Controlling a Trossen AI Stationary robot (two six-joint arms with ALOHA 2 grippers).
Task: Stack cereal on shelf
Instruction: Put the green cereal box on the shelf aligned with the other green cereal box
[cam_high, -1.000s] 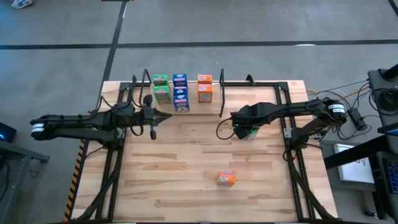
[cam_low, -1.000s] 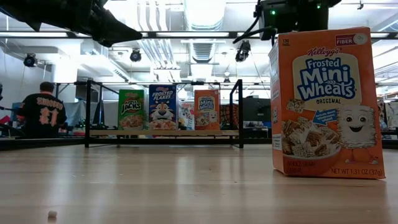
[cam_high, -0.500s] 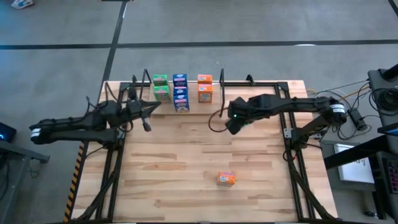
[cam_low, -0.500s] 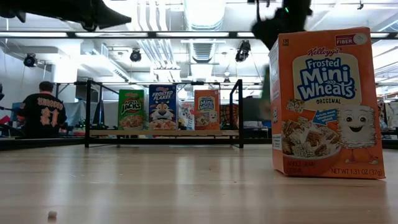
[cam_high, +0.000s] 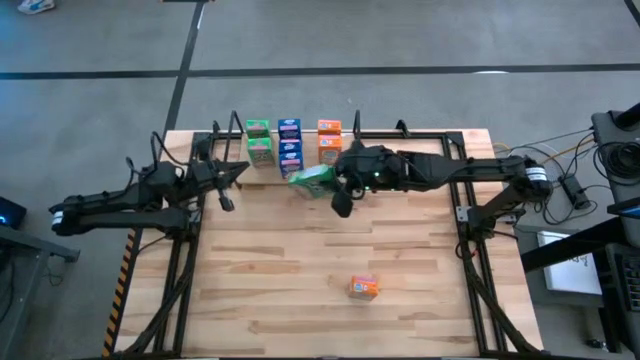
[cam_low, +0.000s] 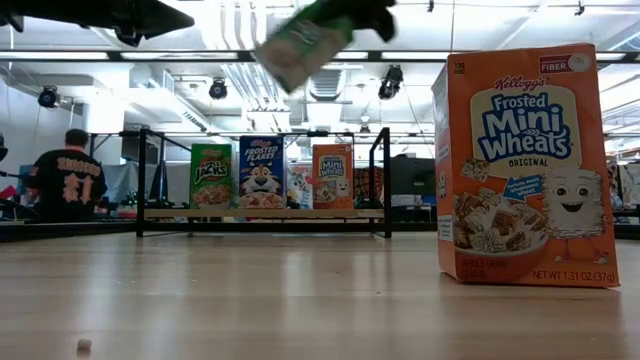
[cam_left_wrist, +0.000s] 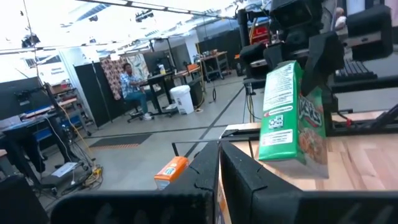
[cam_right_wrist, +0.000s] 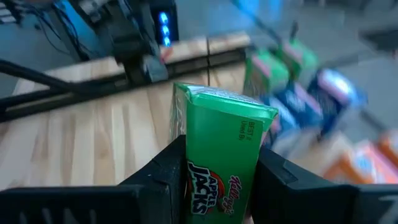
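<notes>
Right tool (cam_high: 335, 182) clamped on green cereal box (cam_high: 312, 180), swung from desk's 3 o'clock side to just before shelf (cam_high: 352, 160) at 12 o'clock; handover to left tool near. Left tool (cam_high: 228, 180) pulled back toward 9 o'clock, fingers together. Orange box (cam_high: 364, 288) waits at 6 o'clock.

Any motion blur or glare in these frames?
Low view: the carried green box is smeared by motion, and the ceiling lights blow out. Right wrist view: the green box in the right hand is sharp, while the shelf boxes behind are blurred. High view: evenly lit.
</notes>
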